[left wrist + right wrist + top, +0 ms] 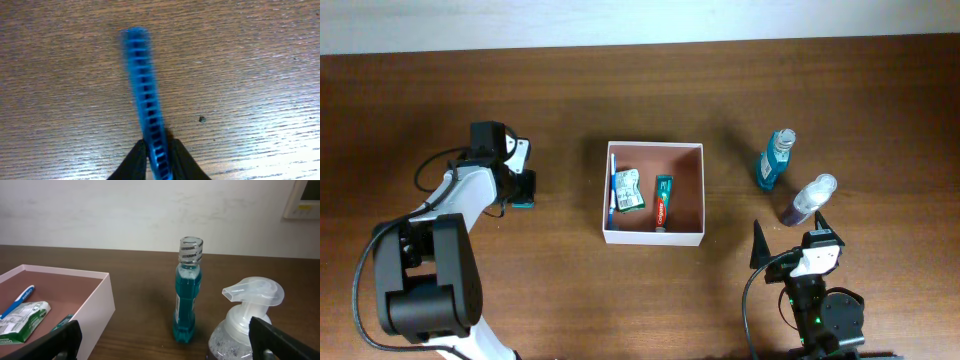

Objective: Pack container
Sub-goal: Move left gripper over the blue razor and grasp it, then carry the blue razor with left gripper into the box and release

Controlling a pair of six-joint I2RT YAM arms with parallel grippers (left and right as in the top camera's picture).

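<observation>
Two bottles stand R of the container [654,238] on the worktop [650,90] — a blue mouthwash bottle [773,160] and a clear pump bottle [808,200], near each other and well apart from the box wall. Overhead shows me the container at centre, open-topped, w/ a toothbrush [613,185] along its L wall, a green packet [628,190] just beside that and a toothpaste tube [663,202] mid-box; the R part of its floor is free. R wrist cam adds what overhead can't: both bottles upright, the pump bottle nearest the lens, and the right jaws spread wide w/ nothing between them, one finger [62,340] at each bottom corner. L wrist cam shows the left jaws pinched on one end of a blue comb [145,90], which sticks out over bare wood — overhead gives only a teal sliver there. Can't tell if the comb touches the worktop. Left jaws sit L of the container, apart from it, open wood between.
</observation>
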